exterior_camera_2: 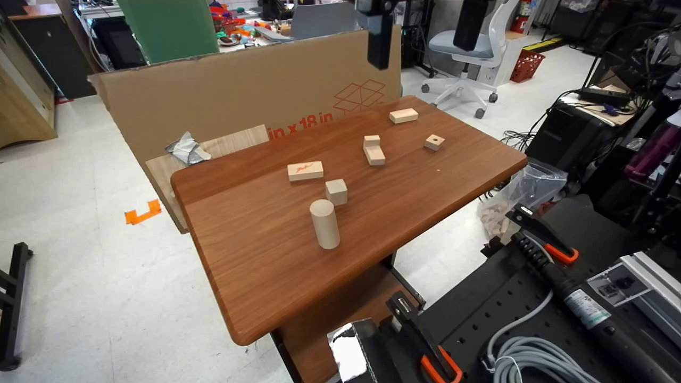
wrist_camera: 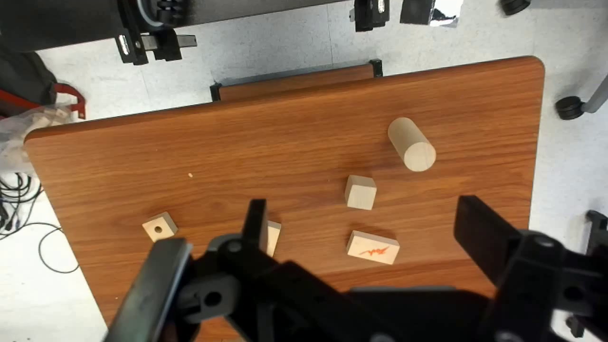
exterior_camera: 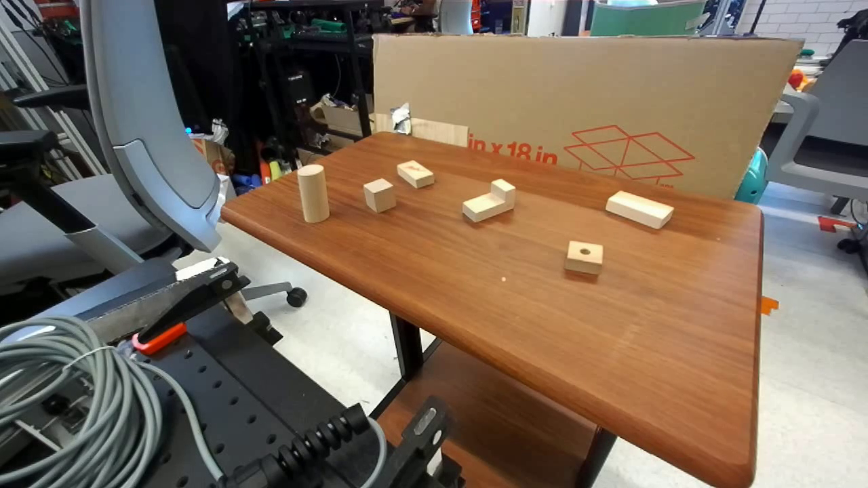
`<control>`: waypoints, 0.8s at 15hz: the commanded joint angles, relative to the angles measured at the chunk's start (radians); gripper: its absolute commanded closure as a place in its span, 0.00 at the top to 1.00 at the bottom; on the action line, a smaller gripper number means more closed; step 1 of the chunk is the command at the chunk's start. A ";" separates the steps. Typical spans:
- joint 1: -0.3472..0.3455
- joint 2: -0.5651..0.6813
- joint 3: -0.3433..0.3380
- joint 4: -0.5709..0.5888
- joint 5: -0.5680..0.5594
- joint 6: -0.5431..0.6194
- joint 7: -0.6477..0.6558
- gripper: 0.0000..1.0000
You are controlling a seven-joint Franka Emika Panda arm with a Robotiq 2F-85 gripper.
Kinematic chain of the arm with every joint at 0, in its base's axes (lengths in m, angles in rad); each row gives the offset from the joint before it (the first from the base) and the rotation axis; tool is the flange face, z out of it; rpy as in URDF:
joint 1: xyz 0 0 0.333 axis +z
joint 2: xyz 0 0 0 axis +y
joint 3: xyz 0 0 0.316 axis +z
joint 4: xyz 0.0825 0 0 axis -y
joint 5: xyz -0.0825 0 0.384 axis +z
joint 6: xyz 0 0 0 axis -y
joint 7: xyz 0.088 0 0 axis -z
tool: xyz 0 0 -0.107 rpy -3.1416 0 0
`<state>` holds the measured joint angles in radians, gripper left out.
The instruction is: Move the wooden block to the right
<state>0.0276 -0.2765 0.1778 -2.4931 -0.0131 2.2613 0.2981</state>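
Note:
The wooden block (exterior_camera: 380, 195) is a small plain light-wood cube on the brown table. It shows in both exterior views (exterior_camera_2: 336, 192) and in the wrist view (wrist_camera: 360, 193). It stands between a tall cylinder and a flat block with an orange mark, touching neither. My gripper (wrist_camera: 363, 213) is wide open and empty. In an exterior view its two black fingers (exterior_camera_2: 423, 42) hang at the top edge, high above the table. In the wrist view the cube appears between and a little beyond the fingertips, well apart from them.
The table (exterior_camera: 475, 285) also bears a cylinder (exterior_camera: 313, 194), an orange-marked block (exterior_camera: 416, 174), an L-shaped piece (exterior_camera: 488, 203), a long block (exterior_camera: 639, 209) and a block with a hole (exterior_camera: 584, 257). A cardboard sheet (exterior_camera: 508, 88) stands along one long edge.

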 commanded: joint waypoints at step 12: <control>0.010 0.332 -0.048 0.218 -0.042 0.123 0.207 1.00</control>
<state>0.0245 -0.0517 0.1444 -2.3520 -0.0159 2.3404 0.4412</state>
